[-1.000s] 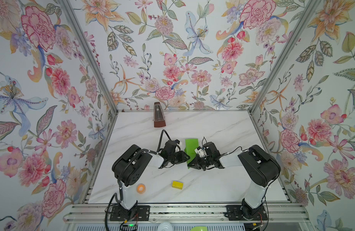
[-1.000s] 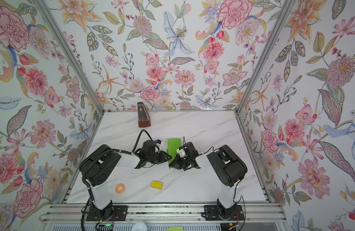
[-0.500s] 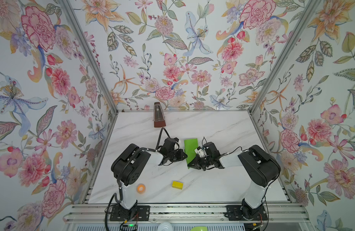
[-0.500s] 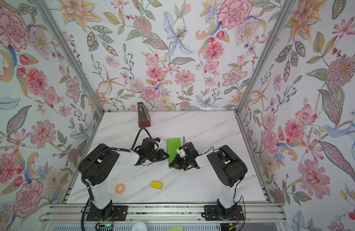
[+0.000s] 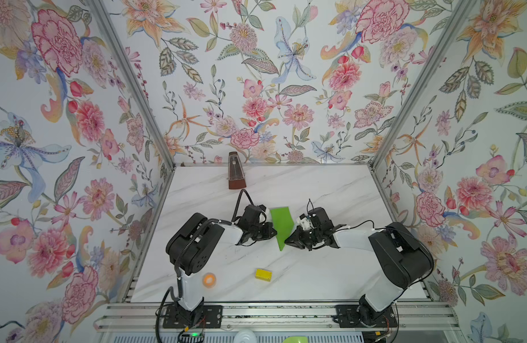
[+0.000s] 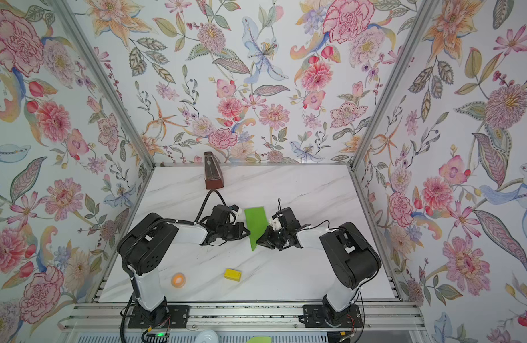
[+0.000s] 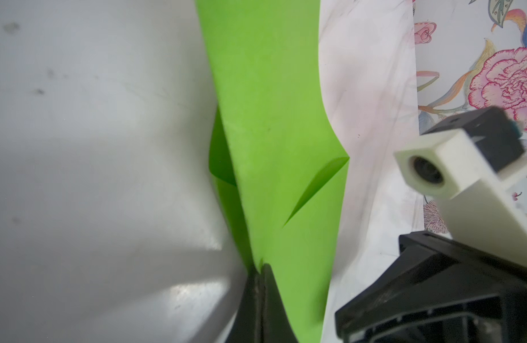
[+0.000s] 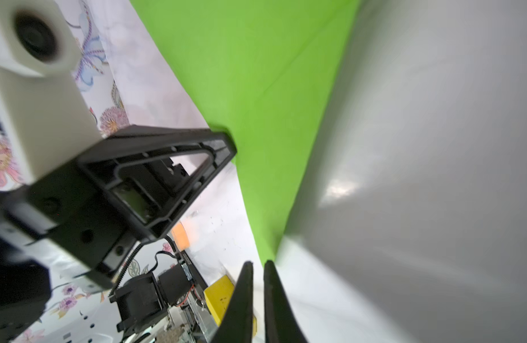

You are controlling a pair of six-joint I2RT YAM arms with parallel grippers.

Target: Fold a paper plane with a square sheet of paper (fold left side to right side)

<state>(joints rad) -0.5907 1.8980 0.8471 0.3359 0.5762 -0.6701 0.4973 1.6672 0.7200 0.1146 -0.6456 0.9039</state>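
l jaws reach in low, pinching paper (image 5: pixel 281 222); r jaws ajar opposite.

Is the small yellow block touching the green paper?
No, the yellow block lies alone on the table, clearly apart from the green paper.

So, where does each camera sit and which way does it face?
Top views: high in front, looking down on the table; left arm and right arm show, left gripper and right gripper flanking the green paper.
Left wrist: on the left arm, facing along its fingers shut on the paper.
Right wrist: on the right arm, facing past its parted fingers to the paper's tip.
Shared: each wrist view shows the paper and the other gripper.
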